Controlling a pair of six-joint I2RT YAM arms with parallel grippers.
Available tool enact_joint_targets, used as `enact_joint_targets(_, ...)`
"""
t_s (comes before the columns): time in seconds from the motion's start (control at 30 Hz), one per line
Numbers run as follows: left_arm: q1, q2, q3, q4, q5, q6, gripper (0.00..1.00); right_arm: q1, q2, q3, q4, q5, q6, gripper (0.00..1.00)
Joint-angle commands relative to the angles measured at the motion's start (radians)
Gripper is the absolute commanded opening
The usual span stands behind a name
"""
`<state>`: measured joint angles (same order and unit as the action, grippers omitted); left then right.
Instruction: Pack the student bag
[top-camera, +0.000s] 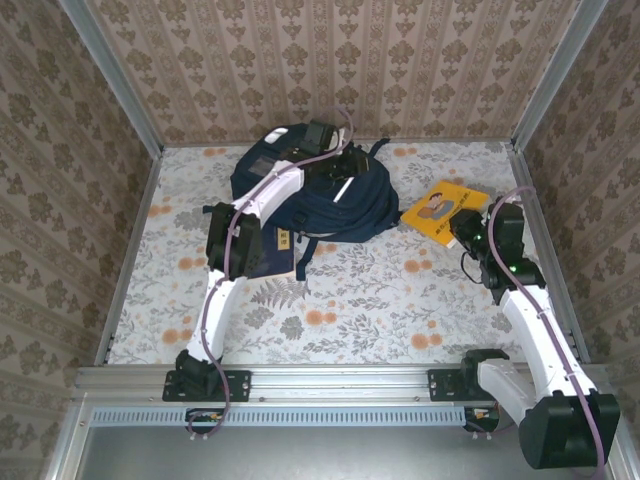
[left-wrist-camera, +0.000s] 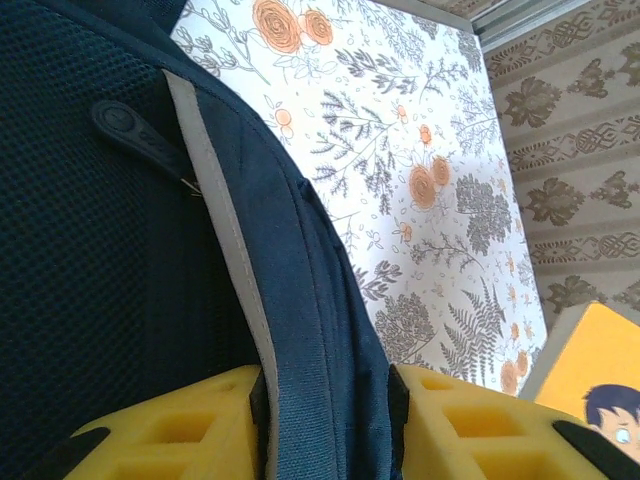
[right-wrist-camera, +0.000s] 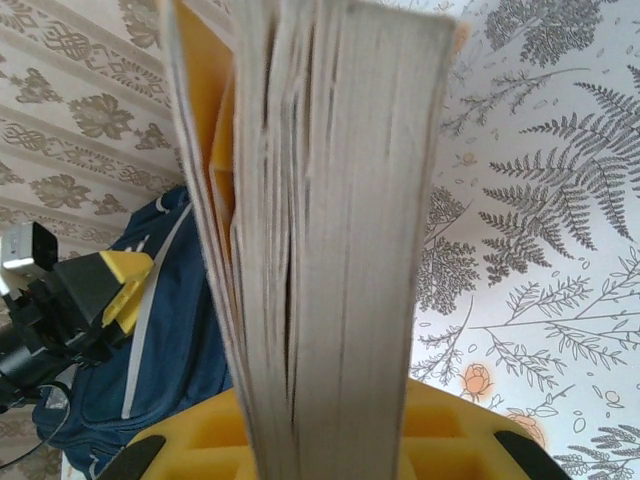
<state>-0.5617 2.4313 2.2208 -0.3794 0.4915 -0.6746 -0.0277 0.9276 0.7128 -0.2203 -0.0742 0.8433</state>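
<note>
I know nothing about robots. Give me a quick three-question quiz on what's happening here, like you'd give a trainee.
1. True or false: the right gripper is clamped on the book.
2. What is the left gripper pinching? A) a fold of the backpack B) a pencil C) nothing
3. Fill in: the book's cover is mostly ____.
Key: 1 true; 2 A; 3 yellow.

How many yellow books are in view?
1. The yellow book is right of the student bag, held in the jaws of the right gripper. Others may hide inside the bag.
</note>
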Motion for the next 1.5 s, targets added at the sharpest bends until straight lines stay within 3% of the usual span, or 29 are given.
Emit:
enact_joint_targets(0.0, -0.007, 0.026, -0.001, 0.049, 0.064, -0.042, 0.38, -0.012, 0.005, 0.002, 0.094, -0.014, 0.014, 0.0)
enact_joint_targets(0.17, -0.006, 0.065, 0.03, -0.013, 0.06, -0.042, 0.43, -0.023, 0.001, -0.003, 0.098, -0.027, 0.027, 0.0)
enact_joint_targets(0.37, -0.003, 0.062, 0.028, -0.094, 0.002, 0.009, 0.41, -0.026, 0.002, -0.013, 0.111, -0.036, 0.044, 0.0)
enact_joint_targets(0.67, -0.006, 0.083, 0.132, -0.223, -0.073, 0.101, 0.0, -0.029, 0.015, -0.021, 0.133, -0.063, 0.079, 0.0)
enact_joint_targets(1.13, 0.058, -0.1, 0.227, -0.181, 0.061, 0.014, 0.0, -0.029, -0.009, -0.016, 0.145, -0.075, 0.071, 0.0)
enact_joint_targets(1.47, 0.097, -0.204, 0.212, -0.083, 0.145, -0.117, 0.0, -0.023, 0.12, -0.036, 0.481, -0.353, 0.204, 0.0)
